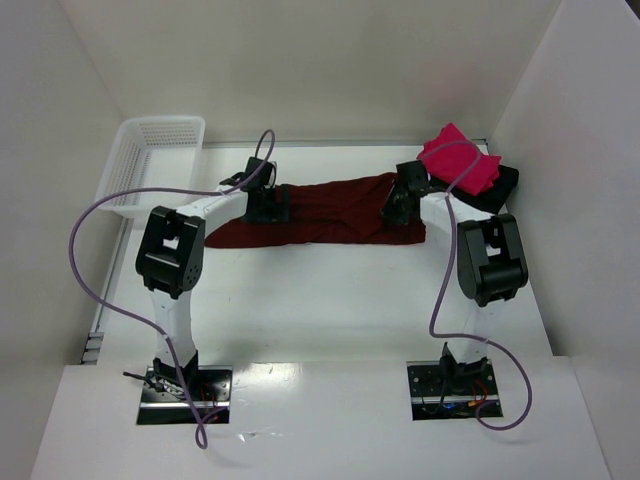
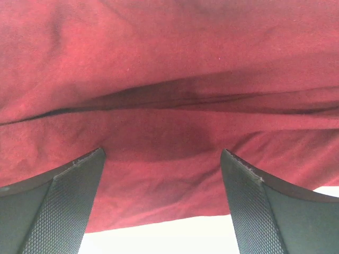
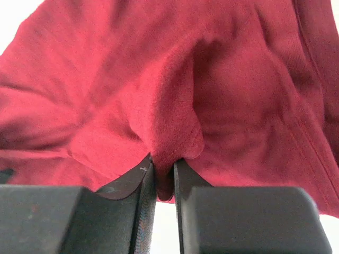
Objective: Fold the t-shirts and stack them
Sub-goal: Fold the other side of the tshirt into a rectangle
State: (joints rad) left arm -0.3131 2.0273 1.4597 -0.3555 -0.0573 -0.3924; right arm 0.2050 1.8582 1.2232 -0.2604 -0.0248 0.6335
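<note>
Maroon t-shirt (image 1: 320,212): lies in a long, flattened band on the table (image 1: 320,300). It starts near the basket (image 1: 128,170) and runs away from it toward the right arm's side. The wrist views show more than one layer, with a seam and soft creases across it.

Handling, as a judgement: expect a light, limp knit that sags wherever you do not support it and drags along the table rather than sliding cleanly. Take it at an edge or corner and pinch through all the layers there. Hold it at two well-separated points so the fold line stays straight.

Right gripper (image 3: 163,174): at the end of the band farthest from the basket. Its jaws are nearly closed on a raised ridge of the maroon cloth, which bulges up between the fingers.

Left gripper (image 2: 161,174): over the end of the band nearer the basket. Its jaws are spread wide with the cloth lying flat beneath them and nothing pinched. You will probably want this hand closed on its edge before any lift.

Pink t-shirt (image 1: 455,160): folded, resting on a black t-shirt (image 1: 502,186). Both sit beyond the band's far end, well apart from the basket, and this is your likely stacking spot.
</note>
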